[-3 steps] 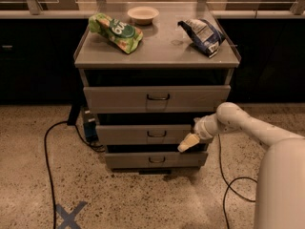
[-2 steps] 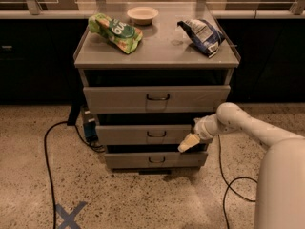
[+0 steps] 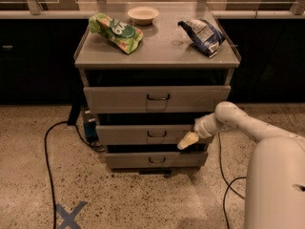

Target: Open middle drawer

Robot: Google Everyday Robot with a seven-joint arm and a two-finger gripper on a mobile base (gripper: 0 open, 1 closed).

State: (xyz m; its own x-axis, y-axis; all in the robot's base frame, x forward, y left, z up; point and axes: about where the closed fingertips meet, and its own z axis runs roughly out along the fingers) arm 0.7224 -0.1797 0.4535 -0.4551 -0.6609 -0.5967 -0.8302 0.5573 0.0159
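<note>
A grey metal cabinet stands in the middle of the camera view with three drawers. The middle drawer has a plain flat front and a small dark loop handle at its centre. My gripper is at the right end of that drawer's front, to the right of the handle and apart from it. My white arm reaches in from the lower right. The top drawer has the tallest front and the bottom drawer sits below.
On the cabinet top lie a green chip bag, a blue-white chip bag and a small white bowl. Black cables run on the speckled floor at left and right. A blue tape cross marks the floor.
</note>
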